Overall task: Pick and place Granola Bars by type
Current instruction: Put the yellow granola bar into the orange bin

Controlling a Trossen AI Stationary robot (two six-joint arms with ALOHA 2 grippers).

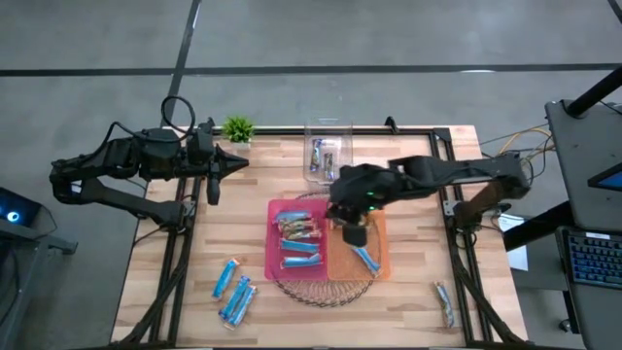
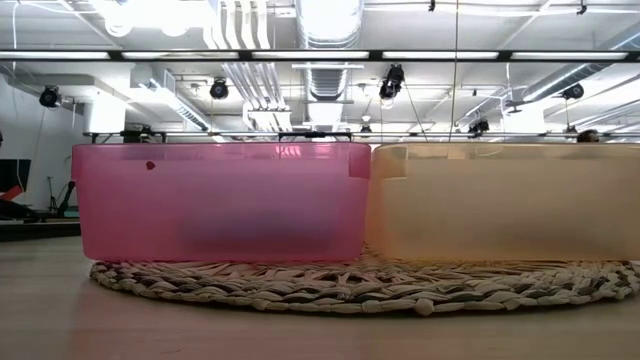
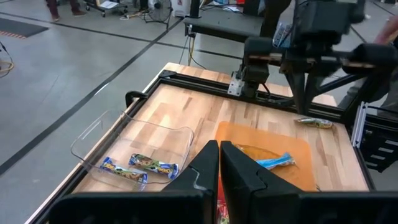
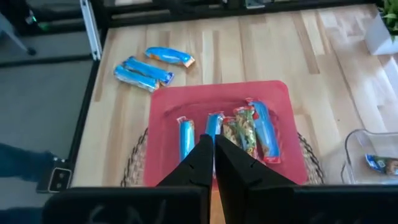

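A pink bin (image 1: 274, 209) holds several granola bars (image 1: 299, 238), blue ones and two brownish ones; they also show in the right wrist view (image 4: 245, 134). Beside it, an orange bin (image 1: 381, 233) holds one blue bar (image 1: 365, 259). Both bins stand on a woven mat (image 2: 350, 285). My right gripper (image 4: 211, 155) hangs shut and empty above the seam between the bins (image 1: 355, 231). My left gripper (image 1: 216, 167) waits shut and empty at the table's left edge, near the far side. Neither gripper shows in the low view.
A clear tray (image 1: 327, 126) at the far edge holds two dark-tinted bars (image 3: 140, 168). Three blue bars (image 1: 233, 290) lie loose at the near left and one bar (image 1: 444, 303) at the near right. A small green plant (image 1: 238, 128) stands at the far left.
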